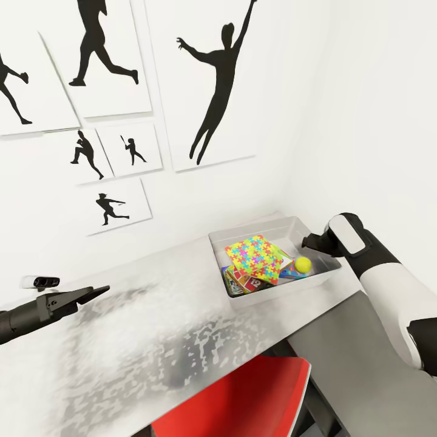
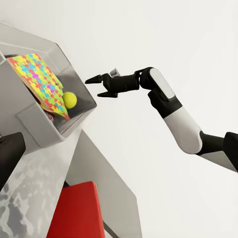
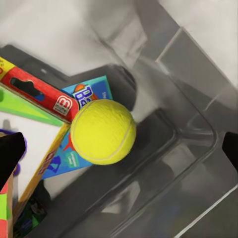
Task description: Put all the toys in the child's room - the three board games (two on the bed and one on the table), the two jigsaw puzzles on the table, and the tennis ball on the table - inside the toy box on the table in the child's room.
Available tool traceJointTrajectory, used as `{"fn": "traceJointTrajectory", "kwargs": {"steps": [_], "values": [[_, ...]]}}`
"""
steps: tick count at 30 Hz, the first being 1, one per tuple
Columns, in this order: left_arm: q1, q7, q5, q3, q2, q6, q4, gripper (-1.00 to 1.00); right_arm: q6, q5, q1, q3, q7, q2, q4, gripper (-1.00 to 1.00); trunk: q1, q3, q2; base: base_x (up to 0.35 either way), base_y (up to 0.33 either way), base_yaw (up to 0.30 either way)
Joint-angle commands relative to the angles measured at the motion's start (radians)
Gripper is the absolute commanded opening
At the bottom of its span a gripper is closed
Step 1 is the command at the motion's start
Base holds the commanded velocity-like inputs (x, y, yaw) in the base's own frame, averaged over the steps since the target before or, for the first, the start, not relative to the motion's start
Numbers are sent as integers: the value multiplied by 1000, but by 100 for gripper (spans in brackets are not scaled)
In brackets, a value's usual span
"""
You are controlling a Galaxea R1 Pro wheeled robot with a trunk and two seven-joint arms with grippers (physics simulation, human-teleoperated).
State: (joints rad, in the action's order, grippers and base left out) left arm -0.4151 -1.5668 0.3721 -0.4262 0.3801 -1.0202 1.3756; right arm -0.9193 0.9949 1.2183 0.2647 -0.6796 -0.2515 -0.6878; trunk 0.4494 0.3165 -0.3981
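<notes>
The long table (image 1: 152,285) crossed the head view from lower left to right of centre, its pale top bare near the left gripper (image 1: 91,294). At its right end stood the toy box (image 1: 258,233), long axis running towards the right edge of the frame. Inside, a jigsaw puzzle (image 1: 255,258) leaned tilted over the board games (image 1: 243,282). In the right wrist view a blue game cover (image 3: 87,96) showed letters "Ba"; the rest was hidden. The tennis ball (image 1: 303,263) lay in the box's right part, touching this cover, just below the right gripper (image 2: 100,85), whose jaws stood open and held nothing. The left jaws stood open and empty too.
</notes>
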Motion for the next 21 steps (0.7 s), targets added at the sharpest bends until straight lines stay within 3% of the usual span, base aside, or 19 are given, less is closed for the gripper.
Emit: {"fn": "traceJointTrajectory", "kwargs": {"steps": [1, 8, 13, 21], "values": [[-1, -4, -1, 0, 0, -11, 0, 100, -1, 10, 1, 6, -9, -1, -2, 100, 1, 2, -2, 0, 0, 0], [-1, -4, 1, 0, 0, -11, 0, 100, -1, 12, 0, 4, -11, -2, -23, 100, 1, 2, -2, 0, 0, 0], [-1, -4, 2, 0, 0, -10, 0, 100, -22, 15, -5, 1, -12, -2, -98, 100, 1, 2, -2, -29, 0, 0], [0, -4, 2, 0, 3, -9, 0, 100, -57, 22, -8, -3, -12, -2, -152, 100, 1, 2, -2, -270, 0, 0]]}}
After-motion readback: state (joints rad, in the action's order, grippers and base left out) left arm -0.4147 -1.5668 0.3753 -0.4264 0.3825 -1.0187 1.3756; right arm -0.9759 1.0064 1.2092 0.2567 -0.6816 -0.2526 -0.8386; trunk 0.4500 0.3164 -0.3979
